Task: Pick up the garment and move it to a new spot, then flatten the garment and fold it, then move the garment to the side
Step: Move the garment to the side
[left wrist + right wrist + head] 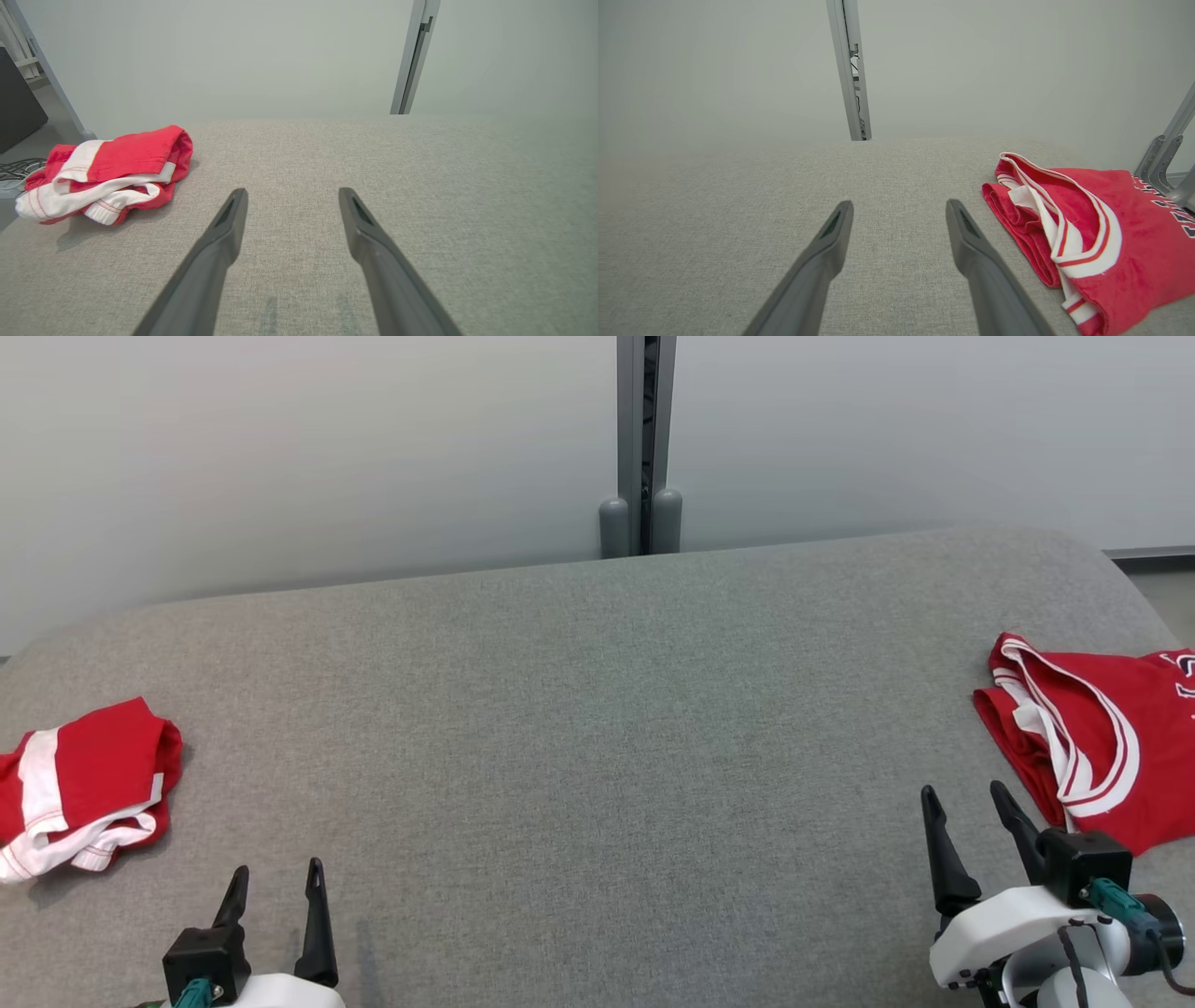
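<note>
Two red garments lie on the grey padded table (597,709). A loosely folded red jersey with white trim (1092,737) (1092,233) rests at the right edge, just beyond and to the right of my right gripper (962,789) (899,203). A bundled red and white garment (79,784) (110,172) sits at the left edge, ahead and to the left of my left gripper (278,868) (293,191). Both grippers hover low over the table's near edge, open, with nothing between their fingers.
A pale wall (280,457) with a grey vertical post (640,439) stands behind the table. Bare grey fabric spans the wide middle stretch between the two garments. Metal frame legs (1164,163) stand off the table's right side, and cables (16,170) lie on the floor at the left.
</note>
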Tool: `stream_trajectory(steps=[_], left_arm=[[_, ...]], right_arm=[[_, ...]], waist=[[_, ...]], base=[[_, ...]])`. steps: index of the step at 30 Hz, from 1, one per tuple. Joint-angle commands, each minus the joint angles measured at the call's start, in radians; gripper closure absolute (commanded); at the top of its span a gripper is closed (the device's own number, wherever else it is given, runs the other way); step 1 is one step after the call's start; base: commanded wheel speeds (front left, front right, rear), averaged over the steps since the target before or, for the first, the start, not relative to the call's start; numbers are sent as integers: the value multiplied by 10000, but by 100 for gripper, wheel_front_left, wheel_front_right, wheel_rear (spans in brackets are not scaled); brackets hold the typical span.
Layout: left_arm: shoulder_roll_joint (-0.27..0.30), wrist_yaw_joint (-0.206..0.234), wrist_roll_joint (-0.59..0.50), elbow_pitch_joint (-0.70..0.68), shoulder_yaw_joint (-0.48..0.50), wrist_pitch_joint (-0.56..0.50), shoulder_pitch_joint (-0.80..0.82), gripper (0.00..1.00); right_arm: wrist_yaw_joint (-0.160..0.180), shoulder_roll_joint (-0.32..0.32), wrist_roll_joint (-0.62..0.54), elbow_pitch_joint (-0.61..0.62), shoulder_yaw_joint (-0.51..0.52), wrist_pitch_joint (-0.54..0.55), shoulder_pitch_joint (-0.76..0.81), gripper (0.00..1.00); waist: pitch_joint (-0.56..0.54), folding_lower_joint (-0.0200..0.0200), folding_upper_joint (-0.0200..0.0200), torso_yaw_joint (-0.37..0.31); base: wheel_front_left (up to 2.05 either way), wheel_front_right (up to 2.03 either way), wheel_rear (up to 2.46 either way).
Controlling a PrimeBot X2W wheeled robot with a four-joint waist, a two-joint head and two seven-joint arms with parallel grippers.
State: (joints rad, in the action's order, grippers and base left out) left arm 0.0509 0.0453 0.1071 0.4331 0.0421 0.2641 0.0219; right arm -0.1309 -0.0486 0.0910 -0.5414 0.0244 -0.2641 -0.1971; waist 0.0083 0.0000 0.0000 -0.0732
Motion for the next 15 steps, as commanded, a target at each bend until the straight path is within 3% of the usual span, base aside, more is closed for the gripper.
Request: stream_trajectory(steps=[1, 15], left_arm=[[31, -3, -28, -20, 67, 0, -144, 0], [17, -87, -3, -113, 67, 0, -325, 0]], right_arm=[[4, -53, 81, 68, -84, 1, 93, 0], [4, -52, 326, 290, -462, 1, 271, 0]], waist=[[-91, 0, 0, 12], [-368, 0, 0, 145]], base=[[0, 0, 0], [0, 0, 0]])
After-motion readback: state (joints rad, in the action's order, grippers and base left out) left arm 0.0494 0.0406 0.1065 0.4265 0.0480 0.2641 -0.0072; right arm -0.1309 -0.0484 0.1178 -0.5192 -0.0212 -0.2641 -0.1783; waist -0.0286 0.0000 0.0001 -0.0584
